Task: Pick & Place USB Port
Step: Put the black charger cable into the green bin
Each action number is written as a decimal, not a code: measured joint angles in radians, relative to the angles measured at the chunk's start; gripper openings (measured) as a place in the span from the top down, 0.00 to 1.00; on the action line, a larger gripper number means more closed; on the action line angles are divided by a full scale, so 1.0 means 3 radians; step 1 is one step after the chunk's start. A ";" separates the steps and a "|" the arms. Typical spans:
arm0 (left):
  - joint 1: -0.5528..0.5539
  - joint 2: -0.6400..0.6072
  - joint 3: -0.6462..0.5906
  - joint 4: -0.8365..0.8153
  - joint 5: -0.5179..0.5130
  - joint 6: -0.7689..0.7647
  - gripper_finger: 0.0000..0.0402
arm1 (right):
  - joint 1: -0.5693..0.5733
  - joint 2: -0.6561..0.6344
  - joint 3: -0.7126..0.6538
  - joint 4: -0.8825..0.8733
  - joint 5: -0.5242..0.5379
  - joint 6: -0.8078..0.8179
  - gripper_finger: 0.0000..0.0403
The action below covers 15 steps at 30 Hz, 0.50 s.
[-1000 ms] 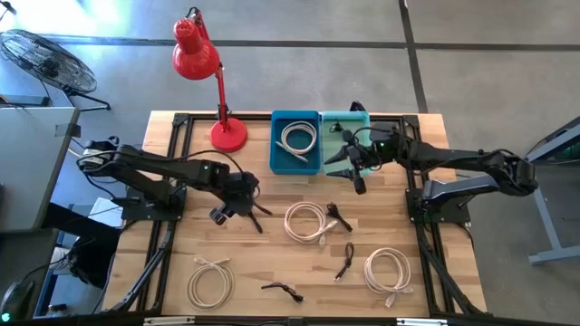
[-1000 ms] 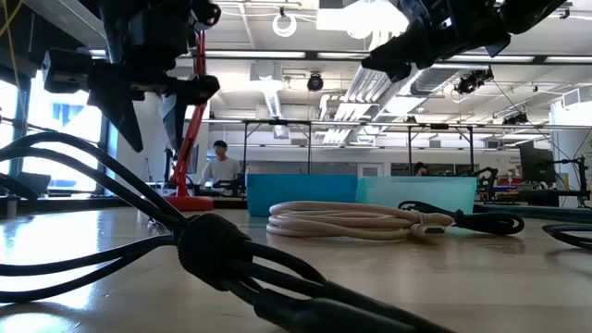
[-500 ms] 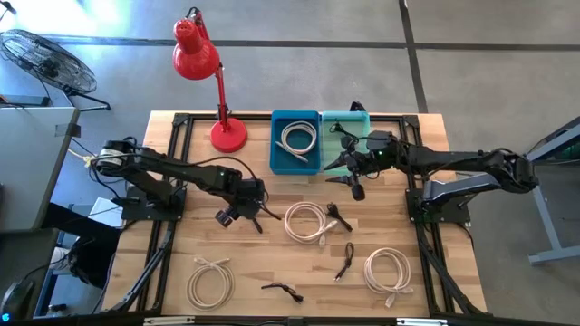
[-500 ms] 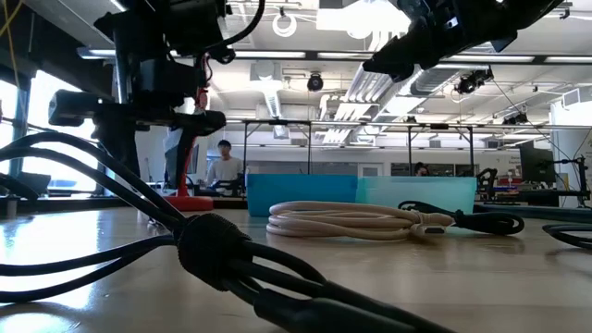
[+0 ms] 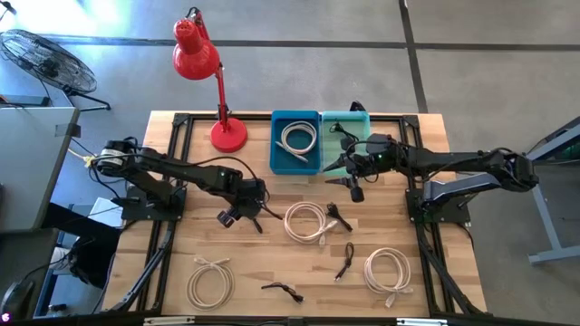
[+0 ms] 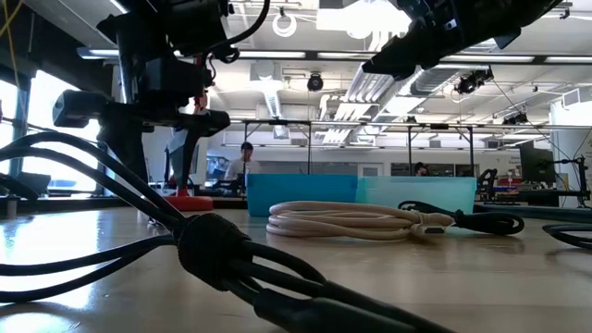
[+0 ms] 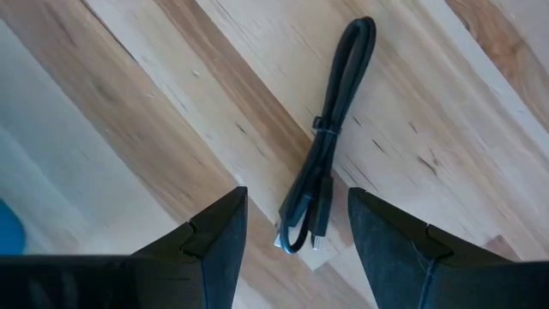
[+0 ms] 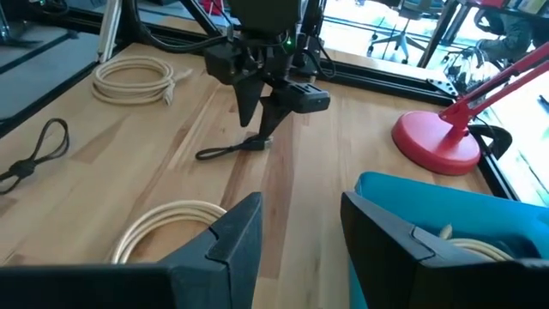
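Left hand [image 5: 255, 215] shifted (open), black cable [image 7: 324, 156] below

The wooden table [image 5: 181, 244] is evenly and brightly lit from above in the high view, and only short, soft shadows are cast beside the cables and arms. In the low view the scene is backlit by ceiling strip lights [image 6: 370, 18] and by bright windows at the left; the arms are reduced to dark silhouettes, a pale sheen is laid across the tabletop, and the black cable bundle [image 6: 222, 254] nearest the lens is rendered soft. In the left wrist view the black cable [image 7: 330, 146] is shown sharp, as are the dark fingers [image 7: 206, 249], and in the right wrist view the room beyond the table is washed out by daylight.
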 joint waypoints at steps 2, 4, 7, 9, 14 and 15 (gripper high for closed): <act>0.0000 0.0000 0.0000 0.0003 -0.0020 -0.0004 0.51 | 0.0000 0.0000 0.0000 0.0000 0.0000 0.0000 0.62; 0.0000 0.0027 0.0000 0.0011 -0.0015 -0.0004 0.51 | 0.0000 0.0000 0.0000 -0.0001 0.0000 0.0000 0.62; 0.0000 0.0093 -0.0003 -0.0006 0.0022 -0.0005 0.51 | 0.0000 0.0000 0.0000 -0.0005 0.0000 0.0000 0.62; 0.0000 0.0164 0.0001 0.0027 0.0057 -0.0005 0.51 | 0.0000 -0.0001 0.0000 -0.0012 0.0000 0.0000 0.62; 0.0000 0.0354 -0.0001 0.0014 0.0070 -0.0005 0.51 | 0.0000 -0.0001 0.0000 -0.0072 0.0000 0.0000 0.62; 0.0000 0.0386 -0.0001 0.0007 0.0068 -0.0006 0.51 | 0.0000 -0.0001 0.0000 -0.0077 0.0000 -0.0001 0.62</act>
